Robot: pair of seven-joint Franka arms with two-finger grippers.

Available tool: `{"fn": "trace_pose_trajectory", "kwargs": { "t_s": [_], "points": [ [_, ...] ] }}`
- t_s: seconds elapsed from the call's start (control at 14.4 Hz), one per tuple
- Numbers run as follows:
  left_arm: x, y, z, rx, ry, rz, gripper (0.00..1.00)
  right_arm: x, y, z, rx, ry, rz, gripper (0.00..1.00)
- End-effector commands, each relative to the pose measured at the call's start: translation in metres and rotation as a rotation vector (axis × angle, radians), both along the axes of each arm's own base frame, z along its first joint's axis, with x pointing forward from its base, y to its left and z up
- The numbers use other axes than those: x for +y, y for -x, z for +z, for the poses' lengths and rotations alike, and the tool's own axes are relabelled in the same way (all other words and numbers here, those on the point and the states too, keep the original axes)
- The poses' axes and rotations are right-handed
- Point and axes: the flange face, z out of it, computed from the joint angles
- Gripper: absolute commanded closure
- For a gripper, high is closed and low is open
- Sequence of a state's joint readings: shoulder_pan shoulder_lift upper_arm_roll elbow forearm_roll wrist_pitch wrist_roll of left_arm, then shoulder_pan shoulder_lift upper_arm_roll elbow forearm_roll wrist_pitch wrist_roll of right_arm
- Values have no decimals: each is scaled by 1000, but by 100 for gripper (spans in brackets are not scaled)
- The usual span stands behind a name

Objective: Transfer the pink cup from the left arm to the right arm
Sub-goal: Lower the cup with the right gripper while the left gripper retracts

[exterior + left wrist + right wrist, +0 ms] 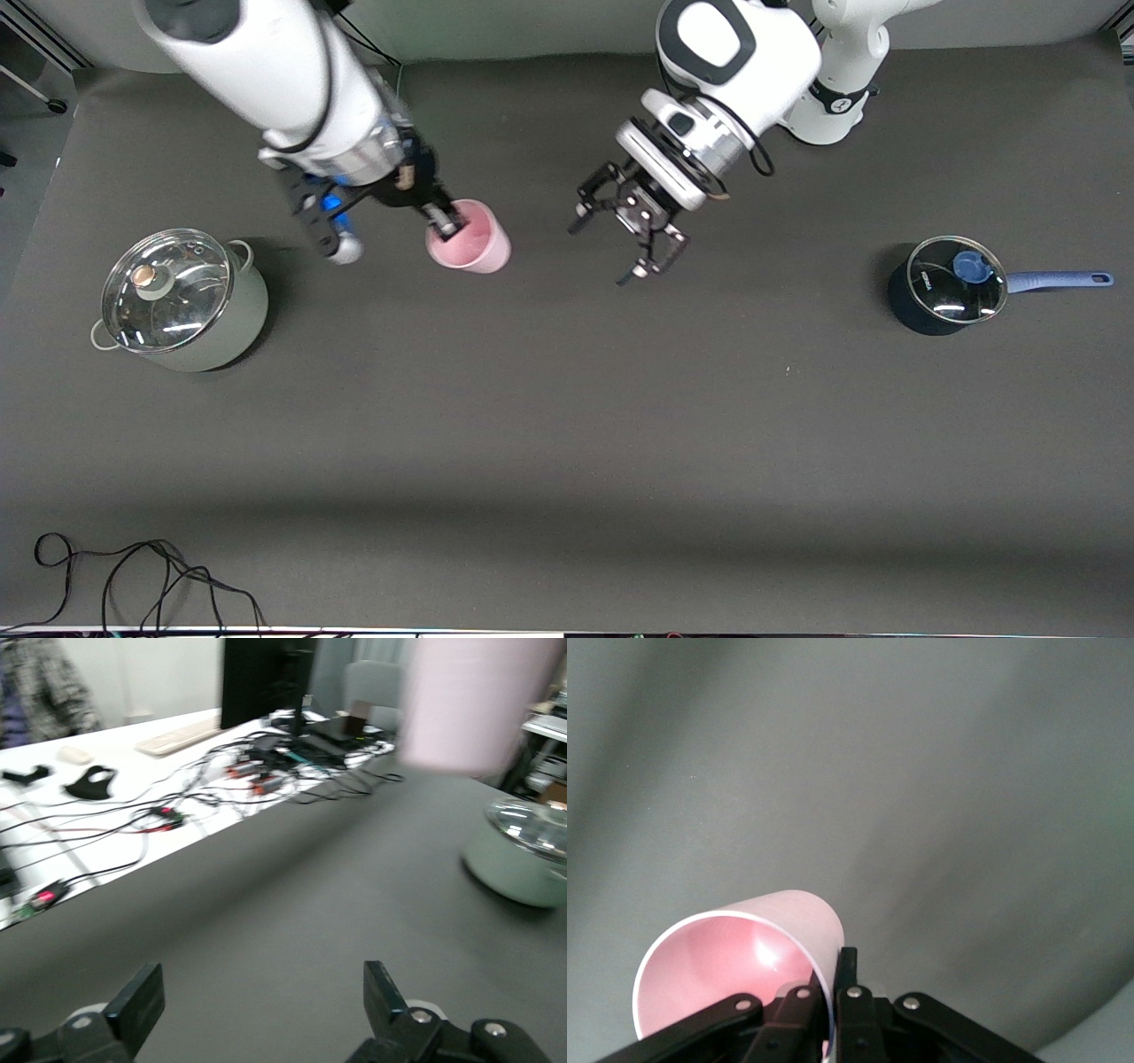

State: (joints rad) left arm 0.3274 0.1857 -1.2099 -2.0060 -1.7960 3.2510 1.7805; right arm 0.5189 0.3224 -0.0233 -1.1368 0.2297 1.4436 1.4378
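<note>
The pink cup (469, 237) is held up over the table, tipped with its mouth toward the front camera. My right gripper (441, 221) is shut on its rim, one finger inside and one outside. The right wrist view shows the cup (735, 957) with the wall pinched between the shut fingers of the right gripper (834, 970). My left gripper (598, 255) hangs open and empty over the table beside the cup, toward the left arm's end, apart from it. In the left wrist view the left gripper (263, 992) is wide open, and the cup (469, 700) shows blurred farther off.
A grey-green pot with a glass lid (177, 297) stands toward the right arm's end; it also shows in the left wrist view (523, 859). A dark blue saucepan with a glass lid (948, 283) stands toward the left arm's end. Black cables (133, 576) lie at the table's front edge.
</note>
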Motion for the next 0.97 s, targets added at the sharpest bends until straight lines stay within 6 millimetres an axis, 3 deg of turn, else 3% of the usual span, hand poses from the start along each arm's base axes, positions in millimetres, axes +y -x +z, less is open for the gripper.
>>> {"fn": "trace_pose_trajectory", "kwargs": {
  "t_s": [0.0, 0.28, 0.49, 0.9],
  "points": [
    [44, -50, -10, 49, 65, 89, 0, -58, -20, -1, -1, 4, 141, 100],
    [121, -102, -31, 74, 137, 142, 0, -151, -48, -25, 29, -2, 426, 100],
    [164, -123, -48, 82, 155, 149, 0, -196, -61, -54, 41, 78, 662, 100],
    [205, -144, -59, 75, 225, 90, 0, -274, -78, -149, -16, 112, 796, 100]
  ]
}}
